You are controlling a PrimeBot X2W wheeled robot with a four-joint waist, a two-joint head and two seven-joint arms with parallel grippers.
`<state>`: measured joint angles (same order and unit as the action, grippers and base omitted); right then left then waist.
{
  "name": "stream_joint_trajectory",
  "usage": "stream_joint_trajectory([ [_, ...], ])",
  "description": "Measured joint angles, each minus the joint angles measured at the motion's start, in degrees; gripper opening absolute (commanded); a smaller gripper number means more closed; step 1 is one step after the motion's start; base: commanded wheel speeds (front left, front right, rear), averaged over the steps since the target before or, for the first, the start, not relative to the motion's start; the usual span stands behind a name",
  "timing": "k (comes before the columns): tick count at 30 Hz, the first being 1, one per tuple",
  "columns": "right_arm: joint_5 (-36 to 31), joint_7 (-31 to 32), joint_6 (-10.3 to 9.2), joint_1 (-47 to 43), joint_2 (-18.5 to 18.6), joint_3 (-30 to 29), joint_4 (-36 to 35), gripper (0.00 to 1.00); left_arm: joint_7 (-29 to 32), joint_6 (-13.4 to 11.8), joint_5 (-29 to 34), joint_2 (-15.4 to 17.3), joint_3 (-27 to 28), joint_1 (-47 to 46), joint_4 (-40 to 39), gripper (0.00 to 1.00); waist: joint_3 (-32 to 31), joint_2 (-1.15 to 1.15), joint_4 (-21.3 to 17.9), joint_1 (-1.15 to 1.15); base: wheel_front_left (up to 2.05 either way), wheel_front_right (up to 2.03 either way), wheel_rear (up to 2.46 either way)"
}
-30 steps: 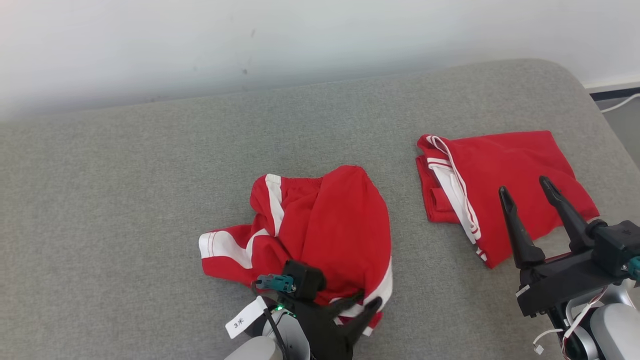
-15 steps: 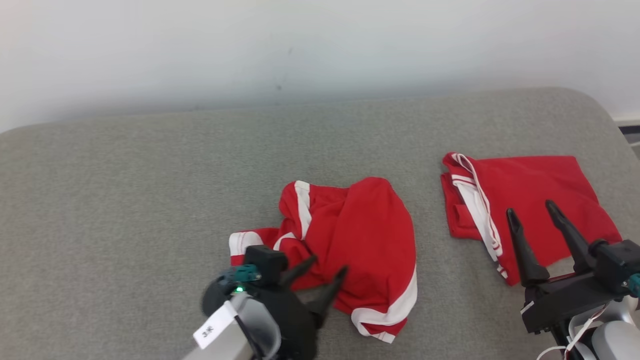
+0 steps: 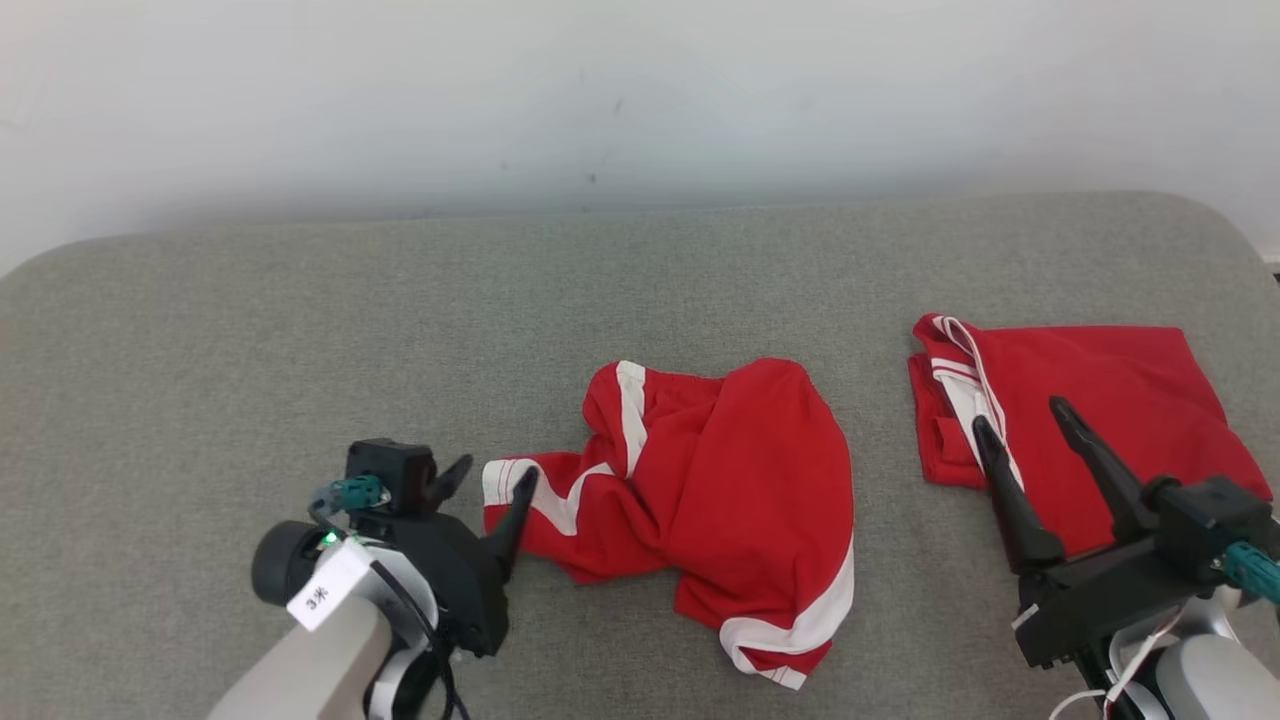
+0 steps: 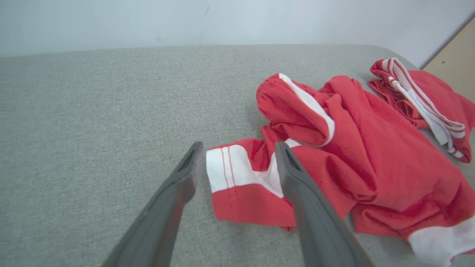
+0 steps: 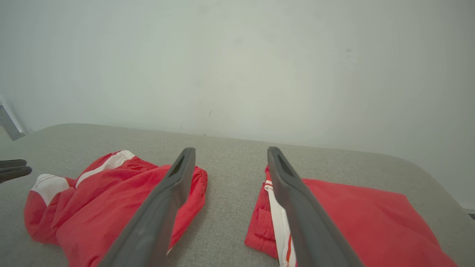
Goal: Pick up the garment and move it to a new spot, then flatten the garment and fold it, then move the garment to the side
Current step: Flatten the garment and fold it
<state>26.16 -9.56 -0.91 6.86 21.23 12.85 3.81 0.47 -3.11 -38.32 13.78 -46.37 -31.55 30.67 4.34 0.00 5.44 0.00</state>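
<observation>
I count two red shorts: crumpled shorts [image 3: 720, 470], folded shorts [image 3: 1100, 400]. My left gripper [image 3: 497, 470] and right gripper [image 3: 1019, 413] gape empty; one tag [image 3: 325, 597] reads "3米".

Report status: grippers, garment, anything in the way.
Left gripper open, empty, at crumpled garment left edge. Right gripper open, empty, over folded garment. Crumpled garment lies unflattened on grey cushion. Folded garment apart, no obstruction.
</observation>
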Motion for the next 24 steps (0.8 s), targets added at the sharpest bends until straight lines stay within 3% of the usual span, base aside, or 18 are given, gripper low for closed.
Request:
stream_joint_trajectory([
  [6, -0.1, 0.1, 0.41, 1.7, -0.2, 0.9, -0.1, 1.0, 1.9, -0.9, -0.1, 0.9, 0.6, -0.8, 4.4, 1.0, 0.8, 0.0, -1.4, 0.0, 0.0, 0.0, 0.0],
  [14, -0.1, 0.5, 0.36, 1.6, 0.7, -0.4, -0.1, 1.0, 3.0, -0.3, -2.0, -1.6, 0.3, -1.6, 6.5, 1.0, 2.2, 0.0, -3.0, 0.0, 0.0, 0.0, 0.0],
  [15, -0.1, 0.5, 0.33, 1.6, 0.7, -0.4, -0.1, 1.0, 3.1, -0.3, -1.8, -1.6, 0.0, -1.8, 6.9, 0.59, 2.3, 0.0, -3.1, 0.0, 0.0, 0.0, 0.0],
  [18, -0.1, 0.5, 0.33, 1.6, 0.7, -0.4, -0.1, 1.0, 3.1, -0.3, -1.8, -1.6, -0.1, -2.0, 7.7, 0.0, 2.4, 0.0, -3.1, 0.0, 0.0, 0.0, 0.0],
  [24, -0.1, 0.5, 0.42, 1.3, 1.1, -0.1, 0.1, 1.0, 2.9, 0.2, -1.6, -2.9, -0.3, -2.9, 8.8, 0.0, 2.2, 0.0, -1.8, 0.0, 0.0, 0.0, 0.0],
])
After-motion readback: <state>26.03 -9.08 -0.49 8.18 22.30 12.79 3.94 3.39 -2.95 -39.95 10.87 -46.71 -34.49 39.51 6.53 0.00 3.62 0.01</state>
